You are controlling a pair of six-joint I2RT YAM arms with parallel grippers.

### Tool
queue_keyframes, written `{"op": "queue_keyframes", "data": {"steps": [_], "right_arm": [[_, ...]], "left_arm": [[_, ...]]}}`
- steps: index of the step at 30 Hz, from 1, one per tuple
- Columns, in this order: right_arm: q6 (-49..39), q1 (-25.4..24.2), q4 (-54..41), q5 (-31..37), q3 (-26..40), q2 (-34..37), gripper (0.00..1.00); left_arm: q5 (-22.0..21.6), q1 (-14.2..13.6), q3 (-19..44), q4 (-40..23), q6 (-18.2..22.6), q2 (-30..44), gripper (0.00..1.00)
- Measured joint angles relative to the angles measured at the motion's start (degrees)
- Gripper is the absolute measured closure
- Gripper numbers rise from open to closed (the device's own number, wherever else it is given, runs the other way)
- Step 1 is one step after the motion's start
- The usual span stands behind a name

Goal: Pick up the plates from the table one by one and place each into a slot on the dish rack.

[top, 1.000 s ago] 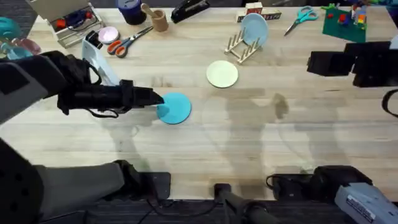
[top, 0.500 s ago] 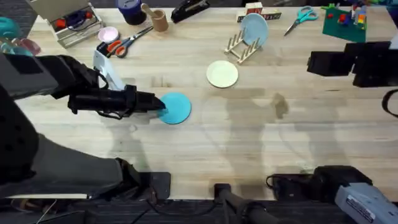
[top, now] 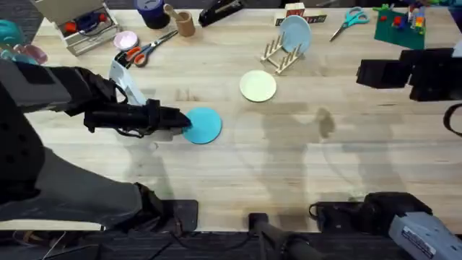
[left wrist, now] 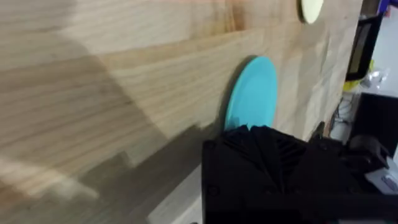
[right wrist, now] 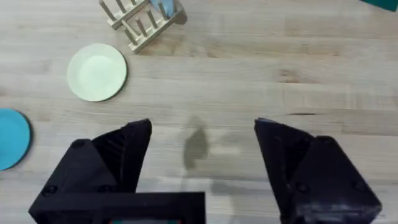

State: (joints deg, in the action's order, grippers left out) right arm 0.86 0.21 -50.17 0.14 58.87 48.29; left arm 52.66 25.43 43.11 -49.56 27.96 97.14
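Note:
The turquoise plate (top: pixel 204 126) lies flat on the table (top: pixel 289 166), left of the middle. My left gripper (top: pixel 182 121) reaches in low from the left and meets the plate's left rim; in the left wrist view its black body covers the near edge of the turquoise plate (left wrist: pixel 254 92). The cream plate (top: pixel 258 85) lies flat farther back, just in front of the dish rack (top: pixel 278 56). A pale blue plate (top: pixel 294 32) stands in the rack. My right gripper (right wrist: pixel 202 162) hangs open high over bare wood, with the cream plate (right wrist: pixel 97 71) and the dish rack (right wrist: pixel 138 18) beyond it.
Along the back edge are orange scissors (top: pixel 148 47), a pink dish (top: pixel 126 40), a wooden cup (top: pixel 184 23), a black stapler (top: pixel 220 10), blue scissors (top: pixel 350 20) and a green brick plate (top: pixel 401 27). The right arm (top: pixel 404 72) hovers at the right.
My left gripper has moved lower at the turquoise plate's rim. The plate has not moved, and neither has the right arm.

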Motion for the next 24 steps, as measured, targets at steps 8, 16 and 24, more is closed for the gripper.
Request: {"op": "queue_keyframes", "data": {"steps": [8, 16, 24], "right_arm": [[0.0, 0.0, 0.0, 0.0, 0.0, 0.0, 0.005], [0.0, 0.0, 0.0, 0.0, 0.0, 0.0, 0.005], [0.2, 0.0, -0.1, 0.0, 0.0, 0.0, 0.005]], "left_arm": [[-0.9, -3.4, 0.0, 3.4, -6.4, 0.0, 0.959], [-1.5, -4.9, 0.0, 4.2, -10.7, 0.0, 0.959], [-1.5, -4.9, 0.0, 4.2, -11.5, 0.0, 0.959]]}}
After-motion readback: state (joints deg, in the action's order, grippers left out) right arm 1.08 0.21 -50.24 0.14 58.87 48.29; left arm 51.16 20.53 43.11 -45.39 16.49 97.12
